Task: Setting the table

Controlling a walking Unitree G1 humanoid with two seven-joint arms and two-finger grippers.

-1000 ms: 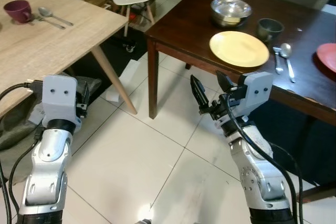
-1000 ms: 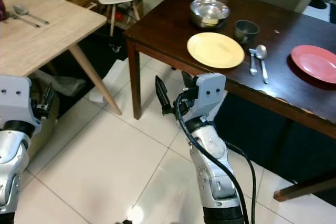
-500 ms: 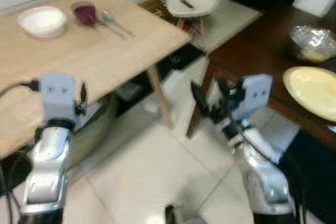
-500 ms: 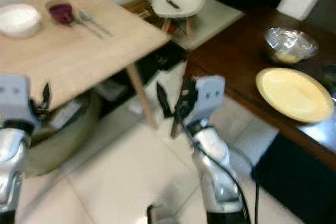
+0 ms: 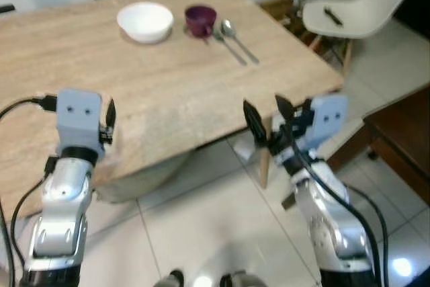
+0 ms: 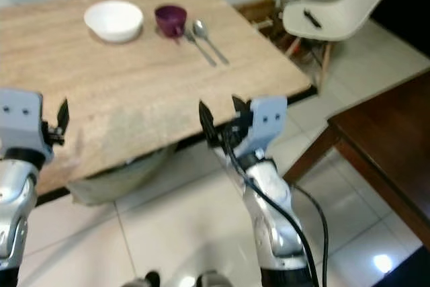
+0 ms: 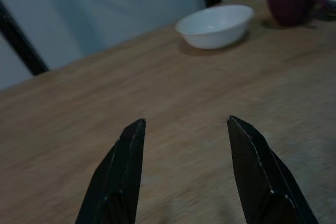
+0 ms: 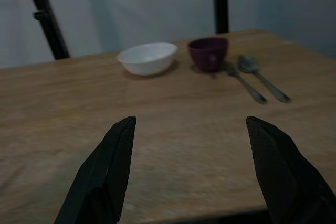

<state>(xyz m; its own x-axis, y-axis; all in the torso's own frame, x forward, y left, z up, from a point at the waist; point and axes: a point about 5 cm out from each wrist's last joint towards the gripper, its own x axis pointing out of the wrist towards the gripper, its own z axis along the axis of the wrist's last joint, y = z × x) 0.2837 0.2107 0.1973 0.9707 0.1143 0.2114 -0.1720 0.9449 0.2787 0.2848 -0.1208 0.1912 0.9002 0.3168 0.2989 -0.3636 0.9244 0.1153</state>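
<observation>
Table (image 5: 154, 92) looks risky tbh: both empty grippers, left gripper (image 7: 184, 129) and right gripper (image 5: 265, 113), jaws spread apart, could clip that near edge reaching for the bowl (image 5: 145, 21) at 12 o'clock.

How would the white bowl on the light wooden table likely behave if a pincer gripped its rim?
The white bowl looks glossy, so its rim may slip between fingers. It seems ceramic: probably rigid and chippable. Its low, wide shape suggests it would slide rather than tip.
</observation>
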